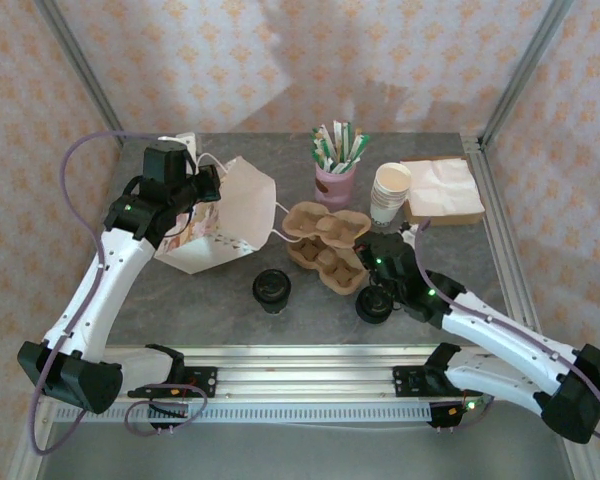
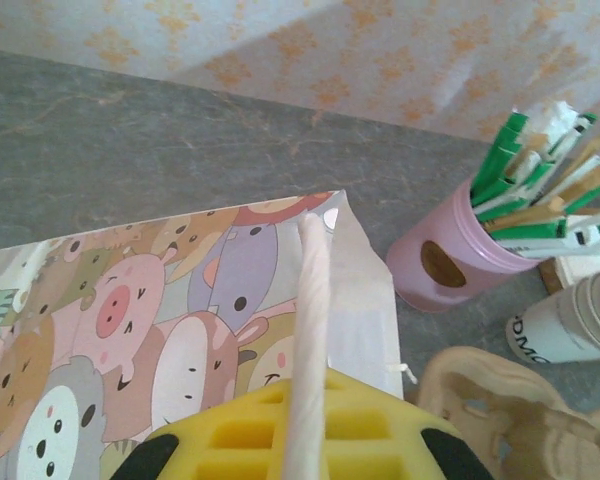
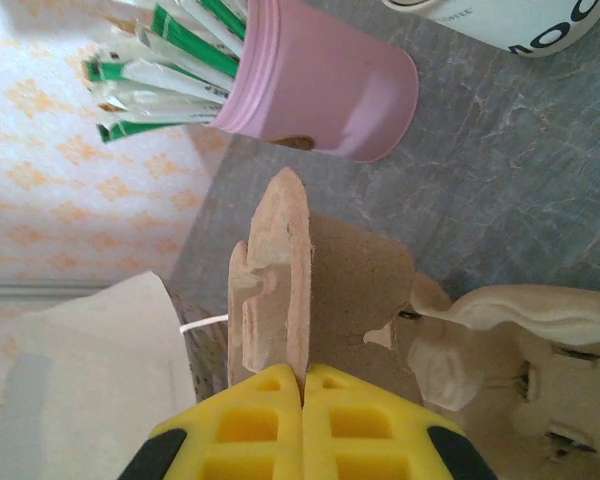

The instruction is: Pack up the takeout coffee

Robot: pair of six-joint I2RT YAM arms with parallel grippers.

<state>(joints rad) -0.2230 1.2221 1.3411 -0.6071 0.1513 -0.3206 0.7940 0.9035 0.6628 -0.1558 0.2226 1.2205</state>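
First coffee cup [image 1: 271, 289], lid on, stands on the table [image 1: 230, 315] in the lower middle of the top view. Second coffee cup [image 1: 373, 305] is to its right, just beside my right arm. Both are outside the cardboard carrier [image 1: 325, 240] above them. Right gripper [image 3: 302, 385] is clamped on the carrier's upright tab [image 3: 280, 280]. Left gripper [image 2: 305, 425], upper left in the top view, pinches the white handle [image 2: 312, 300] of the cartoon bag [image 2: 130, 330].

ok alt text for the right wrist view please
The right gripper is shut on a raised tab of the brown pulp cup carrier. Beyond it are a pink cup holding green-and-white sachets and, at lower left, a white paper bag.
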